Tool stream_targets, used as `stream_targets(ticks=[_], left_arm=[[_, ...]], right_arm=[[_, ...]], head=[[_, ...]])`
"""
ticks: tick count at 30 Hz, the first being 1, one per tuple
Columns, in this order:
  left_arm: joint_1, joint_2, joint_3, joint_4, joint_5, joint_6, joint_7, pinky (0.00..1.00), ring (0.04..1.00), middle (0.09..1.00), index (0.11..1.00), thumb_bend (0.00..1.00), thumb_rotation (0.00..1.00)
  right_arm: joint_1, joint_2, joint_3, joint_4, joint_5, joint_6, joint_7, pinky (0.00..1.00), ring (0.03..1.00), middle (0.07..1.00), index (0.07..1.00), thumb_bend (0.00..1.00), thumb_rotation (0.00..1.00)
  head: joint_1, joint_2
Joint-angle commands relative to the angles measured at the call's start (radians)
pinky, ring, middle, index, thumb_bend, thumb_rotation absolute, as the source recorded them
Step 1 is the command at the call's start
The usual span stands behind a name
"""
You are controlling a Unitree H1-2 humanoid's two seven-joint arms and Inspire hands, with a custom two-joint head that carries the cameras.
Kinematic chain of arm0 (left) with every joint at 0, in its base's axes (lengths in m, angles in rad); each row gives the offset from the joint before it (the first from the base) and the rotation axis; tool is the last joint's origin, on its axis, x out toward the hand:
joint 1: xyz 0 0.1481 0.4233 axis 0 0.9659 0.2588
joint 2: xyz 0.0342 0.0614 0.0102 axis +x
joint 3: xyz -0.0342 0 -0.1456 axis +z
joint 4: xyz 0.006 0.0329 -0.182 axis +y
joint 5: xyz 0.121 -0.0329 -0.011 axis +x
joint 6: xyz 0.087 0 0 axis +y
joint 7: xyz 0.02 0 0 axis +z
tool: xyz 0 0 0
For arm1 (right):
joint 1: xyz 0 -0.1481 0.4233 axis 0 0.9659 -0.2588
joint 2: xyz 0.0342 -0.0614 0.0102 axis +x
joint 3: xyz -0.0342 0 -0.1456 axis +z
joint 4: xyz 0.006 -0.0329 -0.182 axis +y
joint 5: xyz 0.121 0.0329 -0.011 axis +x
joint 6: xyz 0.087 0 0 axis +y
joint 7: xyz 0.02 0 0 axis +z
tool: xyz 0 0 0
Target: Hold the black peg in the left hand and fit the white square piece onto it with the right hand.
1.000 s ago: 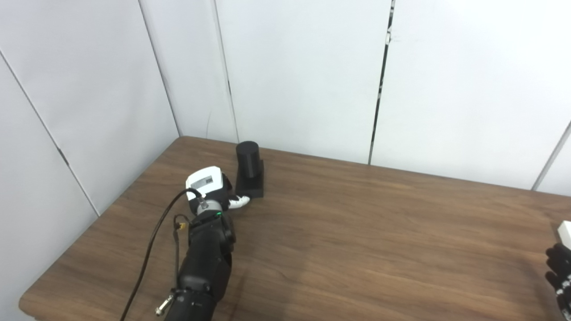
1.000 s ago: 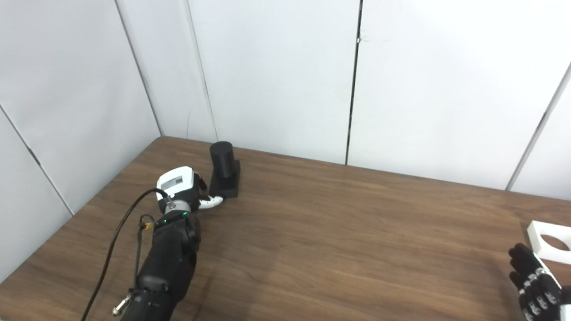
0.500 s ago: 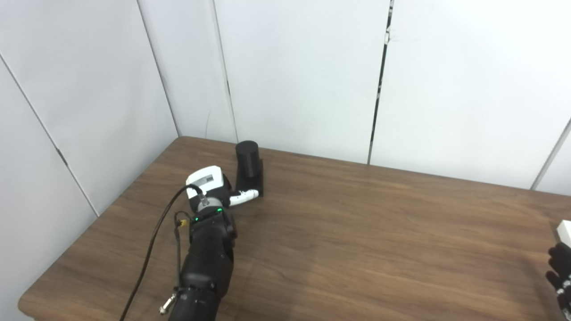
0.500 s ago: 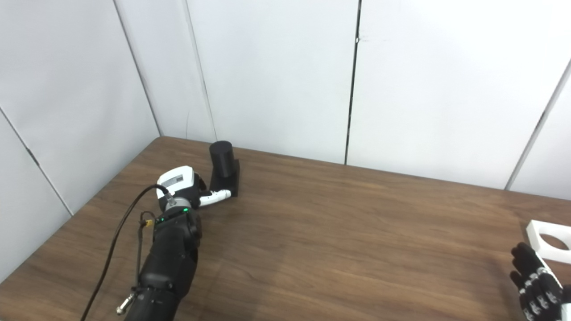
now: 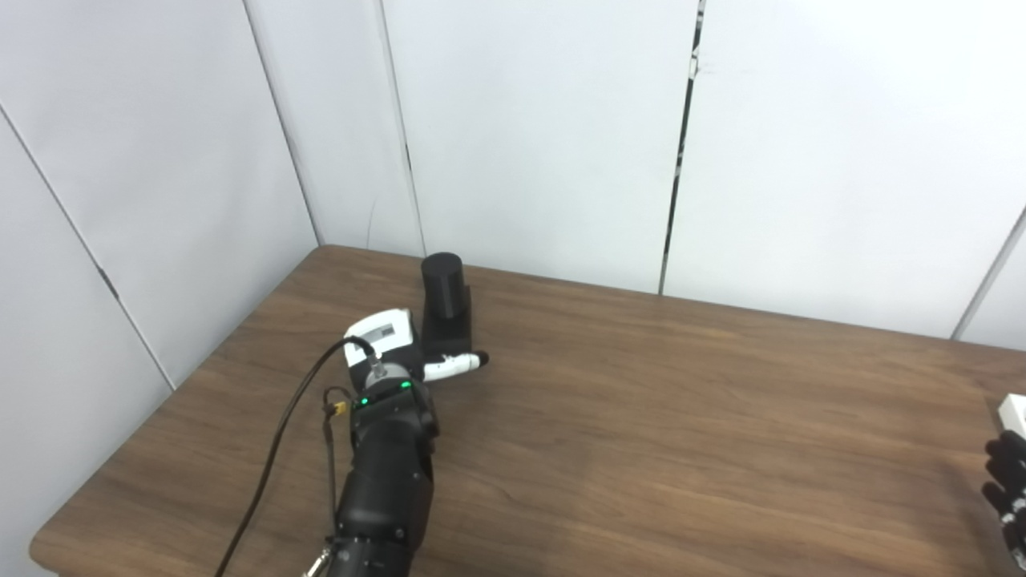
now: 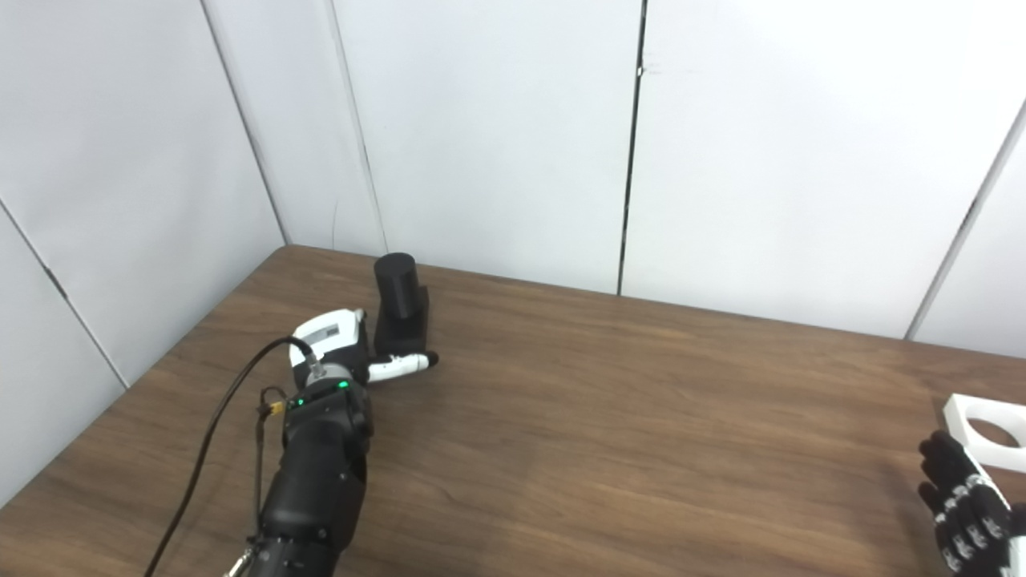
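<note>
The black peg [image 5: 445,288], a cylinder standing on a square black base, is upright near the table's far left corner. My left hand [image 5: 401,349] sits just in front of and left of its base, open, with the thumb [image 5: 455,365] stretched across the base's front edge. Its fingers are hidden behind the hand. The white square piece [image 6: 987,422], with a round hole, lies flat at the far right edge. My right hand [image 6: 962,505], black-fingered, hovers just in front of that piece, fingers spread and open, touching nothing.
The brown wooden table [image 5: 641,417] ends at white wall panels [image 5: 545,136] right behind the peg and along the left side. A black cable [image 5: 276,449] loops off my left forearm.
My left hand has moved right and a little closer to the peg's base, and the thumb has swung out to the right across it. My right hand has barely moved.
</note>
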Motion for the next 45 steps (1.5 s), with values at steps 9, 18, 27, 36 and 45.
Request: stream_targets(ticks=[9, 18, 27, 36, 45], left_arm=[[-0.051, -0.014, -0.014, -0.129, 0.092, 0.004, -0.048, 1.00, 1.000, 1.000, 0.991, 0.90, 0.81], [-0.103, -0.031, 0.054, -0.061, 0.142, 0.004, -0.078, 1.00, 1.000, 1.000, 0.988, 0.87, 0.85], [-0.145, -0.004, 0.106, 0.080, 0.178, 0.004, -0.064, 1.00, 1.000, 1.000, 0.956, 0.81, 0.85], [-0.242, 0.009, 0.111, 0.228, 0.220, 0.004, -0.082, 1.00, 1.000, 1.000, 0.950, 0.80, 0.88], [-0.314, 0.000, 0.096, 0.288, 0.237, 0.004, -0.122, 1.00, 1.000, 1.000, 0.983, 0.79, 0.96]], right_arm=[[0.001, 0.010, 0.008, 0.048, 0.019, -0.034, 0.023, 1.00, 0.977, 0.945, 0.915, 0.74, 0.99], [0.003, 0.016, 0.009, 0.062, 0.017, -0.053, 0.043, 1.00, 0.974, 0.943, 0.919, 0.73, 1.00], [0.016, 0.008, -0.001, 0.048, 0.019, -0.052, 0.038, 1.00, 0.961, 0.934, 0.914, 0.73, 0.99], [0.025, 0.005, -0.003, 0.046, 0.031, -0.048, 0.048, 1.00, 0.961, 0.930, 0.910, 0.74, 0.98], [0.035, 0.004, 0.003, 0.040, 0.029, -0.048, 0.045, 1.00, 0.964, 0.931, 0.908, 0.74, 0.97]], head=[[0.007, 0.001], [0.010, 0.000], [0.003, 0.005], [0.000, 0.007], [-0.015, 0.009]])
